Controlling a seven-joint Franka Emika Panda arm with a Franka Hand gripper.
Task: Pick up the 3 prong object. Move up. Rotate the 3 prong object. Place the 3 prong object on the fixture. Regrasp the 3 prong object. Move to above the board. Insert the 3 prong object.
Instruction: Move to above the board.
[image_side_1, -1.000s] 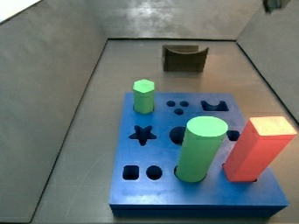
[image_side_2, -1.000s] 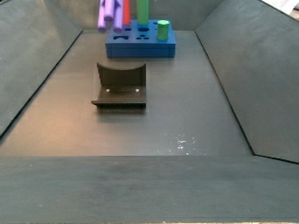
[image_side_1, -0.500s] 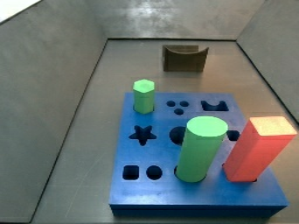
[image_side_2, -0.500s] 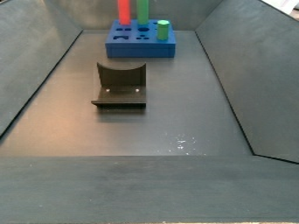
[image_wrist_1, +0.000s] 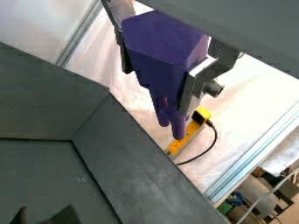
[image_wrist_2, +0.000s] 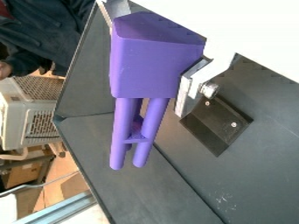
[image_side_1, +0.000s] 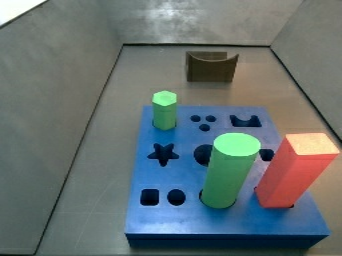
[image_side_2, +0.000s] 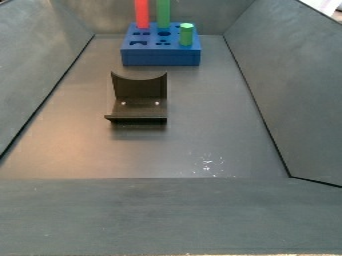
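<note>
Both wrist views show the purple 3 prong object (image_wrist_1: 162, 48) (image_wrist_2: 146, 61) held by its blocky head, prongs (image_wrist_2: 128, 136) pointing away from the wrist. My gripper (image_wrist_1: 163, 66) (image_wrist_2: 149, 52) is shut on it, a silver finger (image_wrist_1: 201, 80) (image_wrist_2: 194, 80) pressed to one flank. Neither gripper nor object shows in the side views. The dark fixture (image_side_1: 211, 66) (image_side_2: 138, 98) stands on the floor apart from the blue board (image_side_1: 187, 212) (image_side_2: 144, 57).
The board carries a green hexagonal peg (image_side_1: 163, 108), a tall green cylinder (image_side_1: 230, 170) and an orange-red block (image_side_1: 297, 168), with a star cutout (image_side_1: 162, 154) among open holes. Grey sloping walls (image_side_2: 40, 80) enclose the floor. A yellow bar (image_wrist_1: 193, 122) lies outside the bin.
One second ago the purple object blurred at the top of a side view above the board; it has since risen out of that view. Board and fixture have not moved.
</note>
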